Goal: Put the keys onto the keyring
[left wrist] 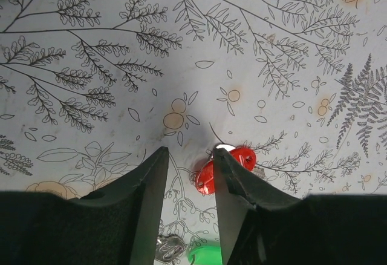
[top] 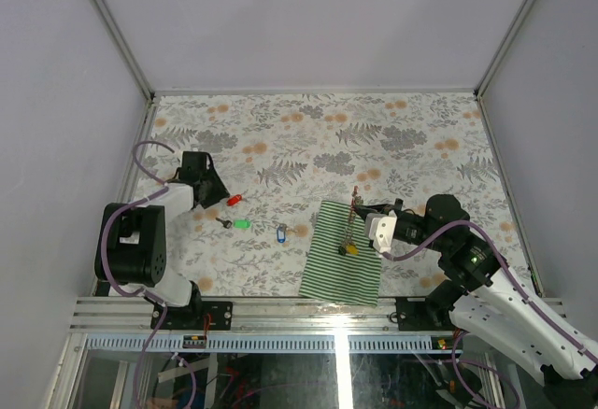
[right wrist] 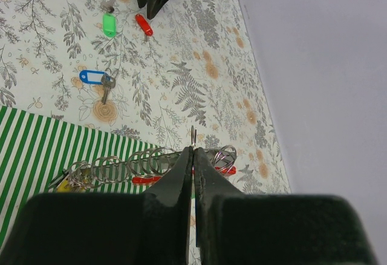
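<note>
The red-tagged key [left wrist: 237,157] lies on the floral table, its near end just inside my left gripper [left wrist: 190,151]. The jaws stand apart around that end, and the right finger [left wrist: 233,186] covers part of the tag. A green-tagged key [left wrist: 207,255] and its metal blade [left wrist: 168,247] lie nearer the wrist. From above, the left gripper [top: 217,192] sits beside the red key [top: 235,200]. The keyring [right wrist: 121,165], a grey strip with several wire rings and a red clip [right wrist: 147,179], is held up above the striped cloth. My right gripper [right wrist: 193,151] is shut on one upright ring.
A blue-tagged key [top: 280,233] lies between the green key [top: 243,224] and the green-and-white striped cloth [top: 327,264]. A yellow tag [top: 353,250] sits at the keyring's near end. White walls with metal rails enclose the table on three sides.
</note>
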Robot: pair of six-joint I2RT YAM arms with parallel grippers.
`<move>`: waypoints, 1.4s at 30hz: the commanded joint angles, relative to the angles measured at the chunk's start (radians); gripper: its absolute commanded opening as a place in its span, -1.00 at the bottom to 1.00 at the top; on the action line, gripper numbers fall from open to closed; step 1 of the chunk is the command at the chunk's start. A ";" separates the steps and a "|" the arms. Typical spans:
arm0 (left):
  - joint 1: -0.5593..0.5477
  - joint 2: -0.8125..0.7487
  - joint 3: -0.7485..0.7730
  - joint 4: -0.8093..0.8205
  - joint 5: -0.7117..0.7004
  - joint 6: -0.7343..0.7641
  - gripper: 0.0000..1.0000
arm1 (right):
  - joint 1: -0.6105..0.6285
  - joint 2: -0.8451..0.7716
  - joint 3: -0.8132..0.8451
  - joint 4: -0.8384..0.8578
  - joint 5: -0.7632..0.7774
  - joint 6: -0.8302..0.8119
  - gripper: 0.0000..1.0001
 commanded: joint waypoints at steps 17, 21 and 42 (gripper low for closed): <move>0.013 -0.045 -0.100 0.054 0.118 -0.018 -0.42 | 0.008 0.011 0.017 0.082 -0.002 0.017 -1.00; 0.013 -0.043 -0.106 0.064 0.126 -0.017 -0.50 | 0.008 0.012 0.016 0.083 -0.003 0.020 -1.00; 0.005 -0.167 -0.079 0.061 0.112 0.024 -1.00 | 0.008 0.014 0.021 0.080 -0.002 0.023 -1.00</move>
